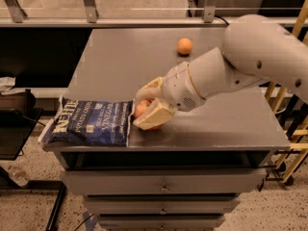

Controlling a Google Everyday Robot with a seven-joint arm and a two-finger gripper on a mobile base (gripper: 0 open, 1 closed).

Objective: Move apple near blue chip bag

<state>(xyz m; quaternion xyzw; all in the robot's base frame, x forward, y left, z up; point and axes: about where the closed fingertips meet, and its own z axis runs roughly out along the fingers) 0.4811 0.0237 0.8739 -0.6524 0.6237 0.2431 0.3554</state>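
Observation:
The blue chip bag [91, 122] lies flat at the front left corner of the grey cabinet top [120, 66], white lettering up. My gripper [150, 109] is low over the front of the top, just right of the bag's right edge. It is shut on the apple [141, 109], whose reddish side shows between the cream fingers [155, 115]. The apple sits at or just above the surface, almost touching the bag; most of it is hidden by the fingers.
A small orange fruit [185, 46] rests at the back right of the top. My white arm [250, 61] crosses the right half. Drawers lie below the front edge. A yellow frame [293, 129] stands to the right.

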